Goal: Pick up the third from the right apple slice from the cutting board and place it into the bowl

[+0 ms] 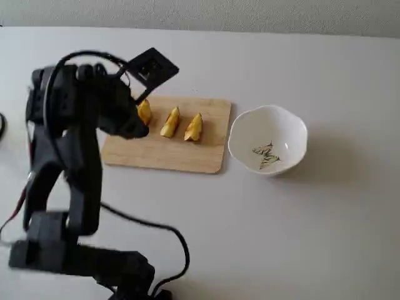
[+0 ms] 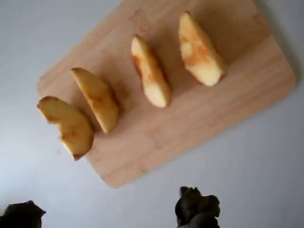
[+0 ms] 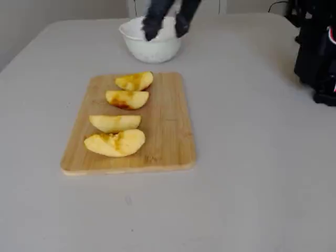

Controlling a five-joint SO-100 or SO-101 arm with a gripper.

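Four apple slices lie in a row on the cutting board (image 1: pixel 187 156) (image 2: pixel 190 109) (image 3: pixel 168 126). The third apple slice from the bowl side is a golden-yellow pointed wedge (image 2: pixel 97 99) (image 3: pixel 114 123). In a fixed view (image 1: pixel 144 111) the arm partly covers it and hides the fourth slice. My gripper (image 2: pixel 109 209) (image 1: pixel 134 125) (image 3: pixel 166 32) is open and empty. It hovers above the board's left end, over the slices there. The white scalloped bowl (image 1: pixel 244 134) (image 3: pixel 152 52) stands just past the board's other end and holds no slice.
The arm's base and a black cable (image 1: pixel 175 237) take up the lower left of the table in a fixed view. Dark arm parts (image 3: pixel 315 47) stand at the right edge of the other fixed view. The tabletop is plain pale grey.
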